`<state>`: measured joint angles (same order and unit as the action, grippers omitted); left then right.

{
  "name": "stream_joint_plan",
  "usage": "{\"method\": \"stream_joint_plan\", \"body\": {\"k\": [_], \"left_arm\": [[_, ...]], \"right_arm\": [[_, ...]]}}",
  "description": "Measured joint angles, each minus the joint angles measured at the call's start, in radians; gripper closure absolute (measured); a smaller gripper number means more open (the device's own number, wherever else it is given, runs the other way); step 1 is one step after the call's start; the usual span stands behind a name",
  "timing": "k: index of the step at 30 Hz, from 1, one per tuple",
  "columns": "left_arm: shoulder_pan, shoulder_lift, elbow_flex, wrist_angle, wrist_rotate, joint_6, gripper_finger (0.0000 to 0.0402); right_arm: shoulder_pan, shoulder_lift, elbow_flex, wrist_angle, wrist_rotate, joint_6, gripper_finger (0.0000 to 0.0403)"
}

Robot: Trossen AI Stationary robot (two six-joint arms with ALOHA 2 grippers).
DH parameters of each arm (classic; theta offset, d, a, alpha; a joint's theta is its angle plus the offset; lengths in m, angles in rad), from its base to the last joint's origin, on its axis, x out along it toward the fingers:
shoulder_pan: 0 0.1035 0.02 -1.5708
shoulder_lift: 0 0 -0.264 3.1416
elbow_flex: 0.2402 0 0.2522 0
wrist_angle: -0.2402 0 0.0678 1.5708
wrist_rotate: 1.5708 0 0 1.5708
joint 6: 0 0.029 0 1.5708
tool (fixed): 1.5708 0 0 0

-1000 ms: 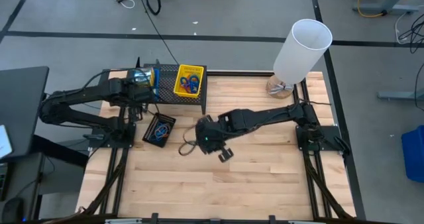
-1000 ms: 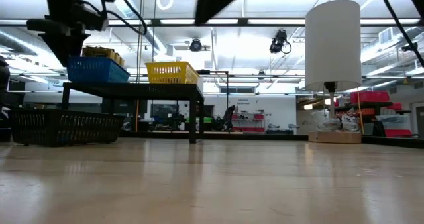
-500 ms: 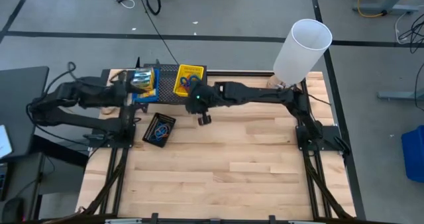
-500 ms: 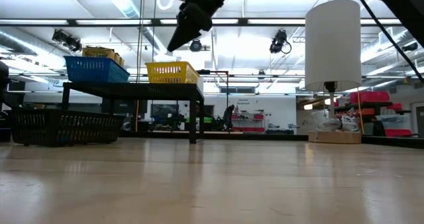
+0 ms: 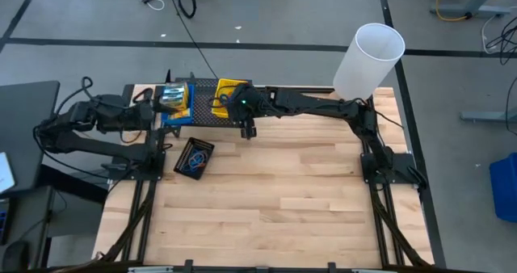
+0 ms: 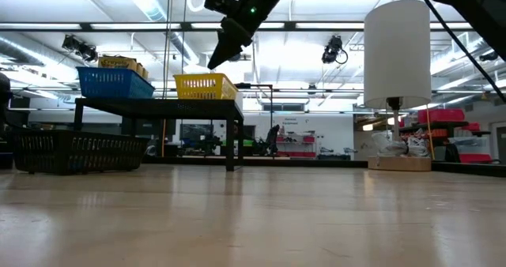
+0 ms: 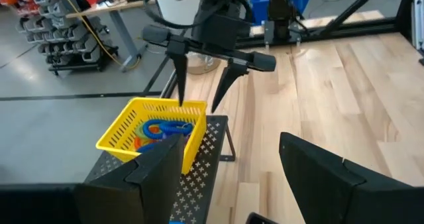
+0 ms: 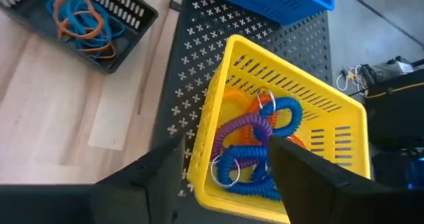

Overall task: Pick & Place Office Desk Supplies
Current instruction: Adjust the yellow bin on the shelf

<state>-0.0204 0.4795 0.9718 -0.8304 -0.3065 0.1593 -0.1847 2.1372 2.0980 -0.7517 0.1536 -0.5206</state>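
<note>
A yellow bin point(image 5: 230, 95) holding blue, purple and orange coiled loops point(image 8: 255, 151) stands on the black perforated rack point(image 5: 202, 121). Beside it is a blue bin point(image 5: 174, 102) with crayon boxes point(image 6: 122, 62). A black bin point(image 5: 194, 157) with orange and blue loops rests on the table in front of the rack. My right gripper point(image 7: 199, 105) hangs open just above the yellow bin's edge, nothing between its fingers. My left gripper point(image 7: 242, 177) is open and empty, drawn back at the rack's left end.
A tall white cylinder point(image 5: 367, 59) on a wooden base stands at the table's far right corner. The rack stands on legs along the far left edge. The wooden tabletop point(image 5: 307, 200) stretches in front of and to the right of the rack.
My right gripper has swung from the middle of the table, beside the black bin, toward the far edge and now hangs over the yellow bin. My left gripper has pulled back from over the rack toward the table's left edge, rising and tipping up toward level.
</note>
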Motion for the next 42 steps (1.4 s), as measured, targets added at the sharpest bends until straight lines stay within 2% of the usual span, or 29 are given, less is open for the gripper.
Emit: {"method": "stream_joint_plan", "body": {"k": [4,16,21,28,42], "left_arm": [[0.000,0.009,-0.009,0.003,0.001,-0.005,0.0145],[0.000,0.012,-0.009,0.006,0.000,-0.010,0.0145],[0.000,0.012,-0.009,0.006,0.000,-0.010,0.0145],[0.000,0.012,-0.009,0.005,0.000,-0.010,0.0145],[0.000,0.012,-0.009,0.005,0.000,-0.013,0.0145]], "right_arm": [[-0.011,0.031,-0.001,-0.014,-0.010,0.000,0.0178],[-0.012,0.051,-0.001,-0.018,-0.037,0.004,0.0232],[-0.009,0.059,-0.001,0.009,-0.038,-0.017,0.0285],[0.007,0.058,-0.001,0.048,-0.039,-0.073,0.0388],[0.032,0.058,-0.001,0.079,-0.038,-0.145,0.0392]]}}
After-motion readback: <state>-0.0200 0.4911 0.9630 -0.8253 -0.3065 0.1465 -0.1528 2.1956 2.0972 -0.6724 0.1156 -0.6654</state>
